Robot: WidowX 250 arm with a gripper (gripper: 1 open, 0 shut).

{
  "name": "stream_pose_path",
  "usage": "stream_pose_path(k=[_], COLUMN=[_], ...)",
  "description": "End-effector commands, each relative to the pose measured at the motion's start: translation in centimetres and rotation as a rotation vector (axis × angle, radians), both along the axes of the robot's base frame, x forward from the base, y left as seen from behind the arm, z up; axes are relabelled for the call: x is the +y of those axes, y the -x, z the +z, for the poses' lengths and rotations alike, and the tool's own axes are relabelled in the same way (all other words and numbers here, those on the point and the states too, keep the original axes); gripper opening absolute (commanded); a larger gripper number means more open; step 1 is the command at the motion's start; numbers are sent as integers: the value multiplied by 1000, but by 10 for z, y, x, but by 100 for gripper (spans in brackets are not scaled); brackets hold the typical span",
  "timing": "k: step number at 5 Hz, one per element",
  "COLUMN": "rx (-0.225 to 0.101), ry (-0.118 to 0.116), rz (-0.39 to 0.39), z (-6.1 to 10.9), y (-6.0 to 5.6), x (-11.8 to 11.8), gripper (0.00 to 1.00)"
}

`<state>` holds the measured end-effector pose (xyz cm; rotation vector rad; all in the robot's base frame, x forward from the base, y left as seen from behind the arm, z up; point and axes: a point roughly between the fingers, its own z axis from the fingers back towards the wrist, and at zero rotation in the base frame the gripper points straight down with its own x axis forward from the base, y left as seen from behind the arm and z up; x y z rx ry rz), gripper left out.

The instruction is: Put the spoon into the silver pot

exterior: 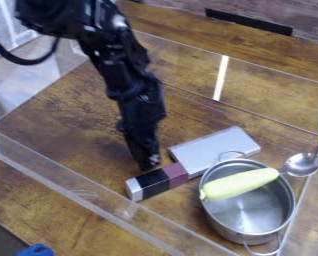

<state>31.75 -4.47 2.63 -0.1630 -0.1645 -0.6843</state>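
The spoon (303, 163) is small and shiny, lying at the right on the wooden table with its thin handle running up and away. The silver pot (251, 212) stands at the lower right, round and shallow. A yellow-green corn-like object (239, 182) rests across the far part of its opening. My black gripper (148, 160) points down, left of the pot and far from the spoon. Its tip is right above a maroon and white block (158, 181). The dark fingers blend together, so I cannot make out how far apart they stand or whether they touch the block.
A flat grey slab (215, 148) lies between the gripper and the pot. Clear plastic walls (68, 175) fence the work area at the front and back. A blue object (35, 250) shows at the bottom left edge.
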Motion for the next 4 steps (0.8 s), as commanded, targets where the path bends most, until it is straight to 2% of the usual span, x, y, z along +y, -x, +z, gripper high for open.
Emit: stream_pose_path(k=[1,2,4], rx=[-40,-32,1], ry=[1,3,4], rz=[35,83,103], z=[16,15,16], y=[-12,-11,-10], x=[-6,-7,9], gripper=[0,0,0])
